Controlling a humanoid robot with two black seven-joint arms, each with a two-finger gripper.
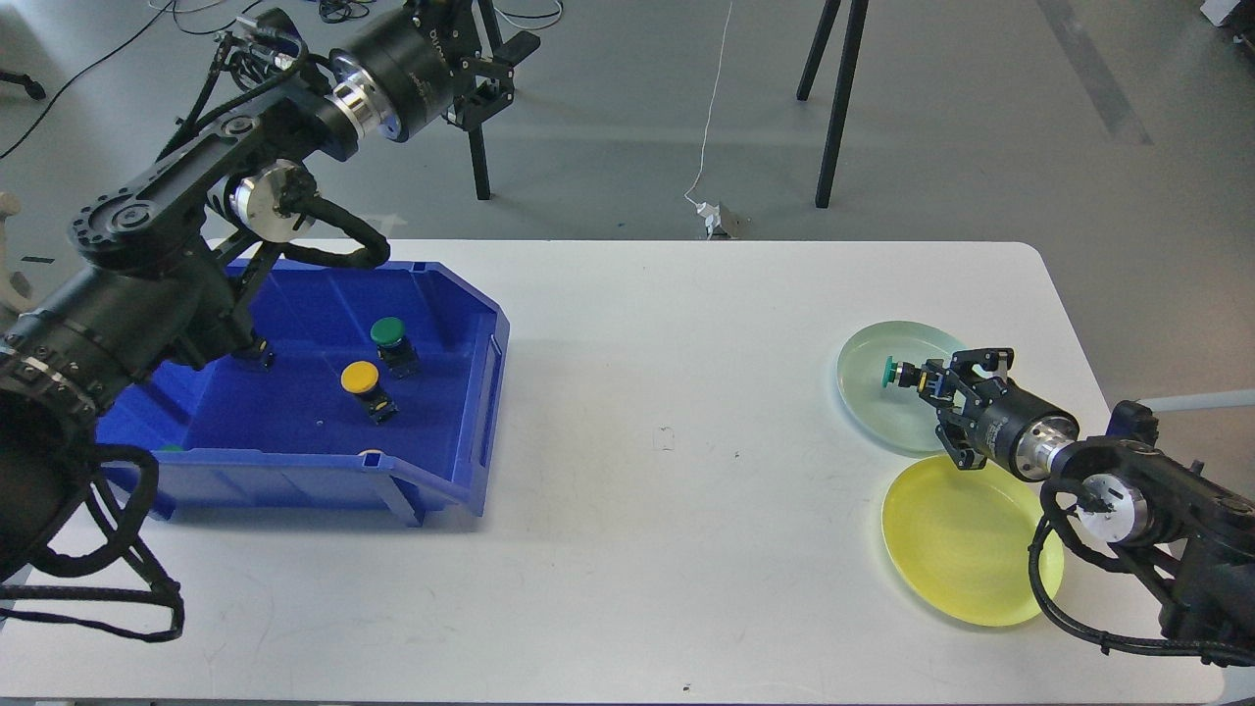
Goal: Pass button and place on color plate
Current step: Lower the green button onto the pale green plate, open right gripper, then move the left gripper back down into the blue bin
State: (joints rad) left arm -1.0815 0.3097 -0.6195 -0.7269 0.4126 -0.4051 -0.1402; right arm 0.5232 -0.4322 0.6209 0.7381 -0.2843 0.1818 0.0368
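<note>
1. Yellow plate [966, 549], nearest of the two plates, lies flat on the white counter [647, 510] at its right side; the cabled forearm of the right arm crosses above the plate's right rim.
2. Right arm enters from the lower right edge and extends low over the counter toward the upper left, its wrist roughly level, passing over the gap between the two plates.
3. Right claw [927, 380] points left over the near-right part of the pale green plate [873, 412], which lies just beyond the yellow plate, their rims close. Its fingers are clenched on the body of the green button [890, 373].
4. The held button lies sideways, green cap to the left, low over the pale green plate's interior; whether it touches the plate cannot be told.
5. Blue bin [471, 392] stands on the left side of the counter, well apart from the plates. Inside it lie a yellow-capped button [361, 378] and, just beyond, a second green-capped button [388, 333].
6. Left arm enters from the lower left edge, rises over the bin's left half, bends at the elbow and reaches up and right, beyond the counter's far edge.
7. Left claw [500, 69], the farthest element, hangs above the grey floor with nothing between its fingers; they appear released, spread apart.
</note>
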